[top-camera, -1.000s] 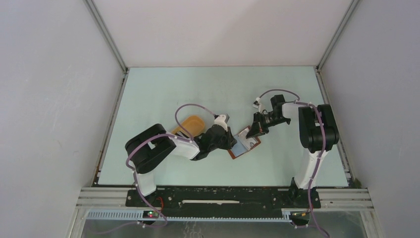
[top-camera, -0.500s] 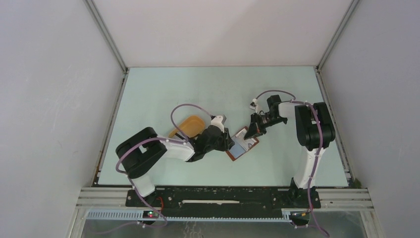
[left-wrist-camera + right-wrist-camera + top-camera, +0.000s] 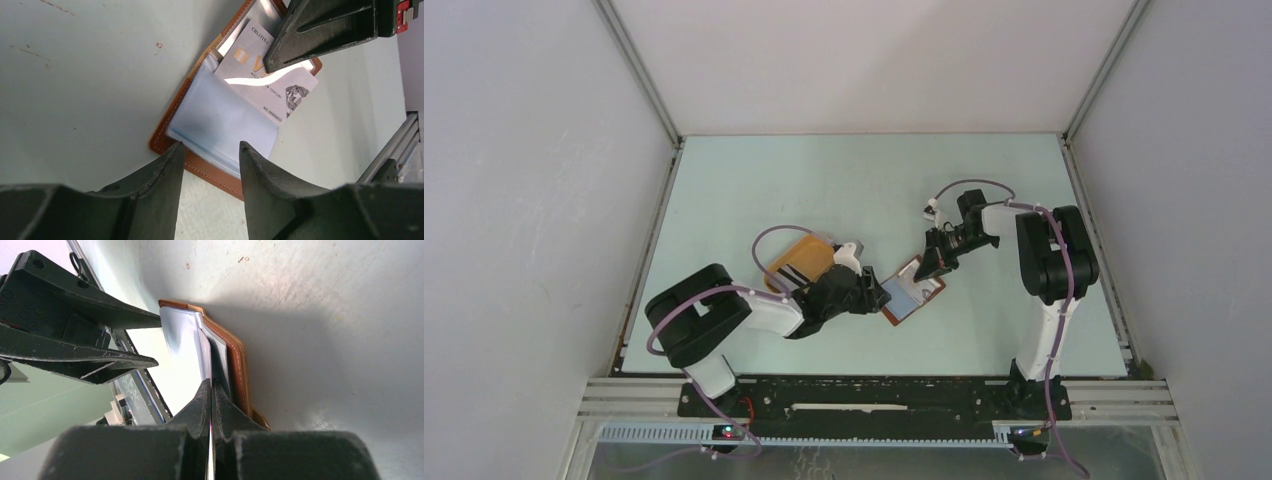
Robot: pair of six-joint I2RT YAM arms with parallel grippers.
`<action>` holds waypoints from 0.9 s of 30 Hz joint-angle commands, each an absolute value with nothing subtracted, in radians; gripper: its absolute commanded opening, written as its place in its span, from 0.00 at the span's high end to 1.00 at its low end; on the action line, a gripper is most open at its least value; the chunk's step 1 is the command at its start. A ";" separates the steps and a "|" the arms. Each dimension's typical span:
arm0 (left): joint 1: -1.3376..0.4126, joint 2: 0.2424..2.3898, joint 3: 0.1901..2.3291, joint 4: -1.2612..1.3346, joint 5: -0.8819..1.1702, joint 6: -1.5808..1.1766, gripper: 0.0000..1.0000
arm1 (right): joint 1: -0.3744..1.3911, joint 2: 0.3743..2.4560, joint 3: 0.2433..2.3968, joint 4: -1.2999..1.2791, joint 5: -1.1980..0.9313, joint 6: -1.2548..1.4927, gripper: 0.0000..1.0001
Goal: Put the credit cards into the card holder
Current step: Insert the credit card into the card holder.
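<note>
Now that your left gripper (image 3: 210, 147) has spread apart beside the card holder (image 3: 220, 120), only the right gripper (image 3: 210, 387), pinching a credit card (image 3: 272, 97), controls the insertion.

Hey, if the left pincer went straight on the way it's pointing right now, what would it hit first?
Probably the near brown edge of the open card holder, lying just ahead of the left pincer. The card held by the right pincer sits farther on. Its height over the table is unclear.
</note>
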State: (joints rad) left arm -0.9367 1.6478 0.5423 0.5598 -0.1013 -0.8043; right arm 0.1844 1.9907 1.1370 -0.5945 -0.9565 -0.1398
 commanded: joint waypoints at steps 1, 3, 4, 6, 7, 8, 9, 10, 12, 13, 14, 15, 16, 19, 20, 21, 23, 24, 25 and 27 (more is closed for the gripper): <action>-0.943 1.702 0.532 0.556 -0.096 -0.860 0.50 | 0.204 1.994 1.154 -0.607 -0.914 -0.144 1.00; -0.943 1.702 0.533 0.537 -0.107 -0.862 0.51 | 0.205 1.993 1.154 -0.612 -0.924 -0.144 1.00; -0.943 1.703 0.532 0.530 -0.110 -0.859 0.52 | 0.205 1.993 1.154 -0.613 -0.931 -0.143 1.00; -0.941 1.707 0.530 0.527 -0.113 -0.856 0.55 | 0.211 1.996 1.154 -0.616 -0.942 -0.139 1.00; -0.939 1.712 0.531 0.527 -0.110 -0.854 0.56 | 0.214 1.999 1.154 -0.617 -0.949 -0.140 1.00; -0.937 1.715 0.534 0.526 -0.108 -0.851 0.58 | 0.217 2.001 1.154 -0.618 -0.955 -0.140 1.00; -0.935 1.721 0.537 0.527 -0.106 -0.847 0.59 | 0.219 2.003 1.154 -0.620 -0.958 -0.139 1.00; -0.932 1.726 0.541 0.526 -0.103 -0.844 0.60 | 0.221 2.005 1.154 -0.622 -0.961 -0.139 1.00; -0.927 1.736 0.545 0.525 -0.100 -0.836 0.60 | 0.219 2.008 1.154 -0.626 -0.977 -0.140 1.00; -0.923 1.739 0.549 0.523 -0.096 -0.832 0.61 | 0.217 2.010 1.156 -0.630 -0.990 -0.141 1.00; -0.922 1.743 0.549 0.519 -0.095 -0.827 0.62 | 0.214 2.012 1.158 -0.636 -1.002 -0.146 1.00; -0.921 1.745 0.552 0.509 -0.099 -0.820 0.62 | 0.211 2.012 1.160 -0.641 -1.013 -0.148 1.00; -0.919 1.746 0.556 0.496 -0.102 -0.814 0.62 | 0.207 2.012 1.161 -0.642 -1.026 -0.150 1.00; -0.917 1.747 0.557 0.467 -0.110 -0.798 0.64 | 0.196 2.016 1.158 -0.644 -1.050 -0.150 1.00; -0.917 1.746 0.558 0.459 -0.112 -0.793 0.66 | 0.194 2.019 1.159 -0.646 -1.055 -0.148 1.00; -0.917 1.746 0.559 0.447 -0.115 -0.788 0.67 | 0.194 2.022 1.158 -0.645 -1.057 -0.146 1.00; -0.917 1.743 0.561 0.428 -0.125 -0.781 0.69 | 0.192 2.024 1.150 -0.631 -1.047 -0.134 1.00; -0.917 1.738 0.558 0.425 -0.127 -0.780 0.71 | 0.192 2.022 1.143 -0.620 -1.036 -0.128 1.00; -0.917 1.735 0.555 0.425 -0.126 -0.779 0.72 | 0.191 2.020 1.138 -0.611 -1.021 -0.123 1.00; -0.918 1.730 0.551 0.425 -0.121 -0.778 0.74 | 0.189 2.019 1.131 -0.600 -0.999 -0.113 1.00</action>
State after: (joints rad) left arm -0.9195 1.6909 0.5526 0.5793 -0.1066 -0.8249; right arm 0.1833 2.0129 1.1400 -0.6090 -1.0225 -0.1356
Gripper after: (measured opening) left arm 0.274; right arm 0.006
